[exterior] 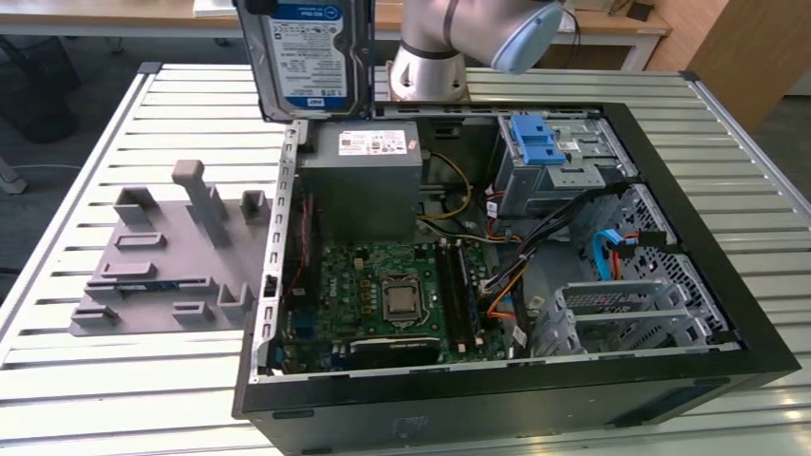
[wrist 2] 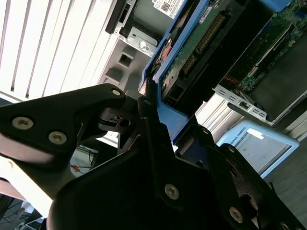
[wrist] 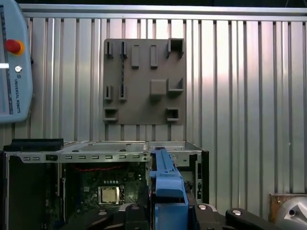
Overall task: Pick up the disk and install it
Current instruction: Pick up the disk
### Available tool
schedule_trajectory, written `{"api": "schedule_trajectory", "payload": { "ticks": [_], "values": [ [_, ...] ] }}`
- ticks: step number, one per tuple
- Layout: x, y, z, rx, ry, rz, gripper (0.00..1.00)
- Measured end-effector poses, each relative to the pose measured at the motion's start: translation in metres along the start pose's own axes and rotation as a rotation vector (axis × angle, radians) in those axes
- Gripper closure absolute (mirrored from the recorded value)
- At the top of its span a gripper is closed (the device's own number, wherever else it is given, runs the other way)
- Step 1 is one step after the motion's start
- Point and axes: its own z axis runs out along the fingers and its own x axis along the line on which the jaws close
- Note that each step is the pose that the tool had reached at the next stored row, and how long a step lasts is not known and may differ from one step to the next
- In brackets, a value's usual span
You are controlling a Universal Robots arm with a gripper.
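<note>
Between the fingers (wrist 2: 149, 115) of the pincer (wrist 2: 173, 127) sits the disk (wrist 2: 201, 45), clamped by its blue rail frame (wrist 2: 165, 117). The jaws are closed down to the frame's thickness. In the second wrist view the disk's circuit-board side runs away from the pincer. In the first wrist view the pincer (wrist: 169, 215) grips the frame (wrist: 168, 184) edge-on.

In the exterior view the disk (exterior: 308, 57) hangs upright in the air, label side towards the camera, with the robot arm (exterior: 443, 38) on the exterior view's right of it.

Below the pincer lies the open computer case (exterior: 709, 370). The disk's lower edge is over the case's rim, close to the grey power supply (exterior: 365, 180); whether edge and rim touch cannot be told. Deeper in the case, farther below the pincer, are the motherboard (exterior: 380, 294) and, well off to one side, a drive cage with a blue latch (exterior: 538, 142).

Out past the case, a grey fixture plate (exterior: 152, 266) with upright blocks rests on the slatted tabletop (exterior: 102, 380), apart from the case. In the first wrist view the same plate (wrist: 144, 81) lies beyond the case's wall, and a light-blue teach pendant (wrist: 12, 62) shows farther out to one side.
</note>
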Motion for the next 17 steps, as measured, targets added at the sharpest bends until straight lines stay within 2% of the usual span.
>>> {"api": "schedule_trajectory", "payload": {
  "ticks": [4,9,17],
  "values": [
    [0.0022,-0.0113,-0.0003,0.0000,-0.0001,0.000,0.64],
    [0.0058,-0.0218,-0.0007,-0.0001,-0.0001,0.000,0.64],
    [0.0180,-0.0286,-0.0011,-0.0001,-0.0001,0.000,0.64]
  ]
}}
